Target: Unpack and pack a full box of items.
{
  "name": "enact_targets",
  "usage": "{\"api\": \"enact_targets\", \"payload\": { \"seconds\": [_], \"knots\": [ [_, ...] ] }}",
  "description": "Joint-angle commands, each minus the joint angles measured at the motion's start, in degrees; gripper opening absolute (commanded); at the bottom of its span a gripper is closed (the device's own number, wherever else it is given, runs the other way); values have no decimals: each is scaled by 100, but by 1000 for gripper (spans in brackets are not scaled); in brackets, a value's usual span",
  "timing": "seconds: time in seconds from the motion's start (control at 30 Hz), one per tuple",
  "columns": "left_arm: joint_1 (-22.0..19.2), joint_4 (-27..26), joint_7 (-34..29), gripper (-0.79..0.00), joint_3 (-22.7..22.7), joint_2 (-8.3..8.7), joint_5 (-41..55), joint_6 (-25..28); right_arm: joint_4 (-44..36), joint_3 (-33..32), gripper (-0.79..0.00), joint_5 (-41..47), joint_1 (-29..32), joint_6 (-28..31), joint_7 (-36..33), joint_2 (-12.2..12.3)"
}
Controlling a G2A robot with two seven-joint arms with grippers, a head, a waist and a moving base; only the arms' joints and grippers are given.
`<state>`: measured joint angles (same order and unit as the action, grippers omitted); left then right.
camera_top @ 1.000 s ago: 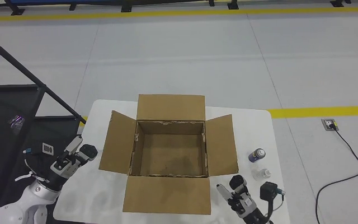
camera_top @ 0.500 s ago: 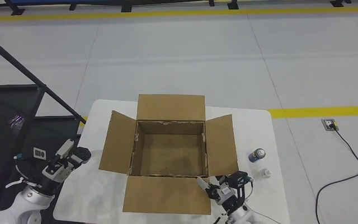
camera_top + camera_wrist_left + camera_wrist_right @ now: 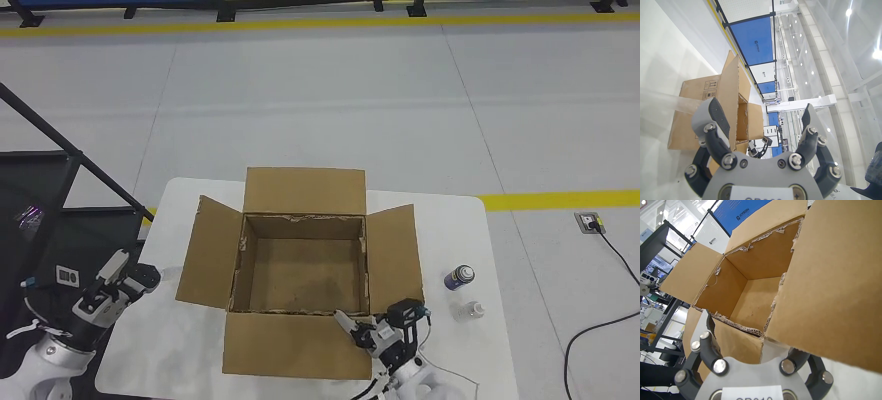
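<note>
Two bottles (image 3: 459, 277) stood at four o'clock of the empty box (image 3: 305, 190) at table centre. The right gripper (image 3: 358, 330) hung at its five o'clock corner, fingers apart. The left gripper (image 3: 762, 109), also spread, hung at eight. Packing probably came next, starting with a reach for a bottle.

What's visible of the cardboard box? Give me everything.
The cardboard box is brown corrugated board, standing upright in the middle of the white table. All four top flaps are folded outward, and their fold lines are torn and ragged. Nothing shows inside, just bare floor and walls. One outer side wall carries printed symbols. The right gripper sits at the near right corner, one of its fingers by the near wall, the other hidden under the side flap; contact cannot be told.
</note>
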<state>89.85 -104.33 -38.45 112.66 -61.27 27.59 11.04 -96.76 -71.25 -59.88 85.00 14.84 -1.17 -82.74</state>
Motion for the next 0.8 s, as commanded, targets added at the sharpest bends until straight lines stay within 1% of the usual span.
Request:
{"api": "enact_targets", "payload": {
  "seconds": [0.0,0.27,0.37,0.47,0.57,0.6,0.67,0.77],
  "knots": [
    [30,-8,10,0,7,-3,16,20,29,54,0,-3,-41,-14,18,-2],
    [113,-57,32,0,7,-10,27,62,34,233,0,-41,-87,-47,140,-1],
    [135,-83,37,0,-3,-12,23,66,-52,207,0,-91,-11,-84,247,14],
    [146,-109,45,0,-25,-14,5,65,-355,43,0,-313,295,-214,455,59],
    [135,-131,49,0,-52,-14,-22,52,-804,-239,0,-522,792,-291,683,123],
    [126,-141,44,0,-67,-13,-35,44,-953,-361,0,-624,966,-367,770,145],
    [103,-158,41,0,-98,-12,-55,22,-1205,-594,0,-948,1303,-740,1058,174],
    [59,-178,41,0,-153,-10,-94,-13,-1387,-829,0,-1366,1701,-1538,1581,180]
  ]
}}
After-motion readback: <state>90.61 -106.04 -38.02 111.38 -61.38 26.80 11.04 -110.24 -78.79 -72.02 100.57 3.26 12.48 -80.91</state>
